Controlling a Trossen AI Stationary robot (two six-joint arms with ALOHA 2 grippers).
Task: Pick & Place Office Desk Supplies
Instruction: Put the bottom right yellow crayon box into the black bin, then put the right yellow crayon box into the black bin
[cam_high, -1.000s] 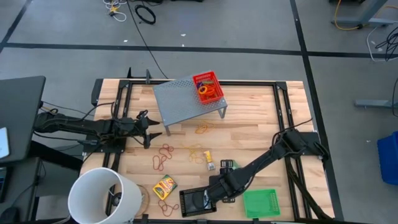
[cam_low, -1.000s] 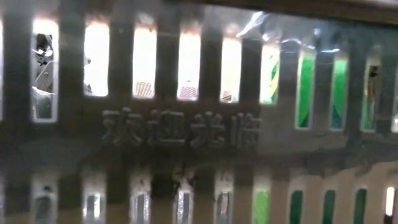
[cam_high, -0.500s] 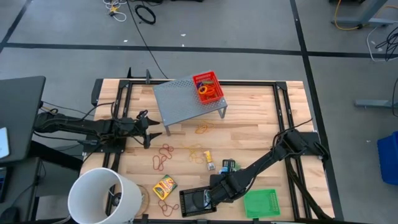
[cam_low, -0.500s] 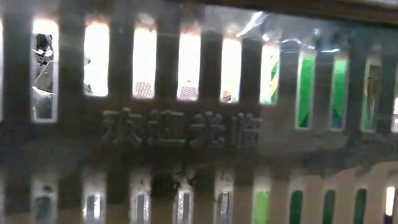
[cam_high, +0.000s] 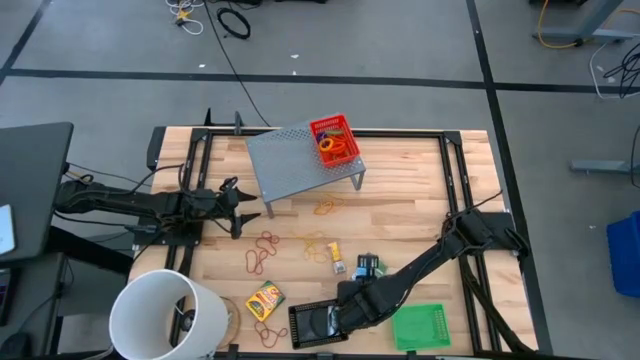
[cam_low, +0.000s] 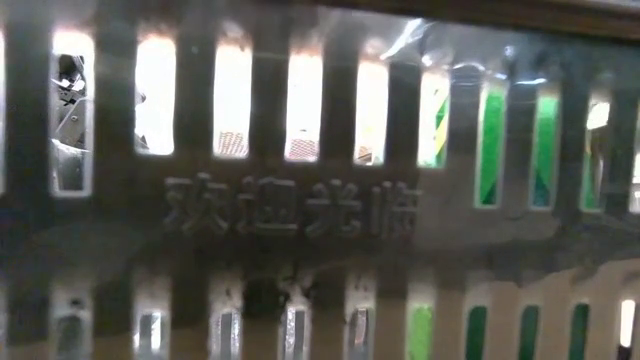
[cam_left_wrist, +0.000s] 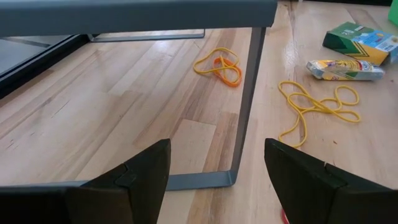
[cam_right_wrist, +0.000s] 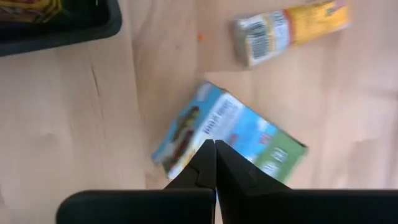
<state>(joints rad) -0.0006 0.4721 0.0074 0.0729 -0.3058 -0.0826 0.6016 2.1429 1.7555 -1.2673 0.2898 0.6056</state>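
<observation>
A grey floor with dark tape lines lies all around the wooden table (cam_high: 400, 200). The grey metal stand (cam_high: 300, 160) is on the table. A big white bucket (cam_high: 165, 318) sits off the corner nearest the left arm, far from the stand. The small red tray (cam_high: 335, 140) sits on the stand's edge. The green tray (cam_high: 420, 326) and black tray (cam_high: 318, 324) lie at the table edge far from the stand, with the right claw (cam_high: 352, 308) between them, fingers together. The teal packet (cam_right_wrist: 227, 140) lies just under it. The crayon box (cam_high: 265, 298) lies near the black tray. The left claw (cam_high: 242, 207), fingers apart, holds nothing beside the stand's leg. Thin rubber bands (cam_left_wrist: 219, 63) lie on bare wood beside the stand.
</observation>
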